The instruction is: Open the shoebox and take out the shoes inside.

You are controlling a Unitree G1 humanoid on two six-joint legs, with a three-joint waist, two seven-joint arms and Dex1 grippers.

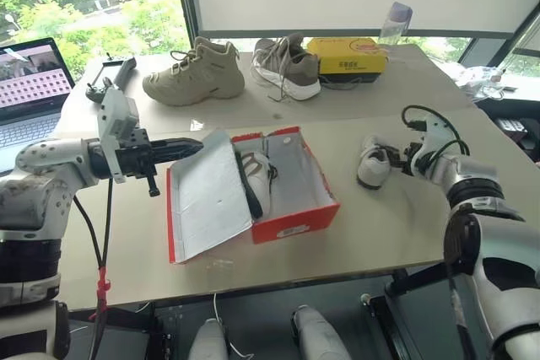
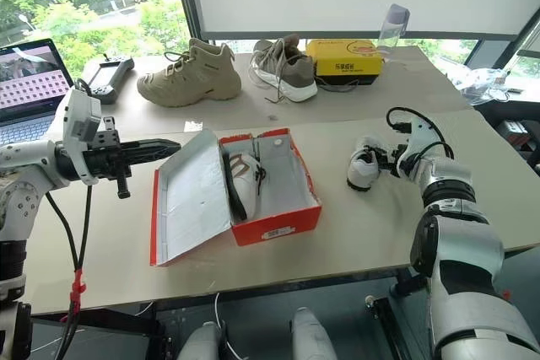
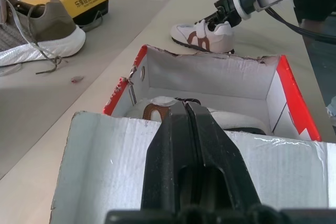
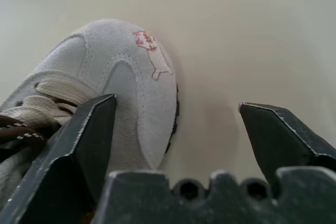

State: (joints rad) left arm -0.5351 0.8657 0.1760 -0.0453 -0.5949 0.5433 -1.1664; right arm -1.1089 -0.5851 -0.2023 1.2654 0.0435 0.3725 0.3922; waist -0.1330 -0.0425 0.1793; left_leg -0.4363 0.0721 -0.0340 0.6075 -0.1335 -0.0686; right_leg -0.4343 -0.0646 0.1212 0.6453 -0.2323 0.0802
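We see the red shoebox (image 1: 291,217) standing open near the table's (image 1: 405,233) front edge, its long axis running from front to back and its grey-white lid (image 1: 207,200) folded out toward the robot's left. One white shoe (image 1: 256,176) lies inside along that axis; the box wall and lid hide part of it, so we cannot tell which end is the toe. The other shoe (image 2: 364,166) sits on the table well to the right of the box. The right gripper (image 4: 176,129) has its fingers spread wide; one crosses the shoe's laces, and nothing is clamped. The left gripper (image 3: 188,129), fingers pressed together, points level over the lid's edge; contact is unclear.
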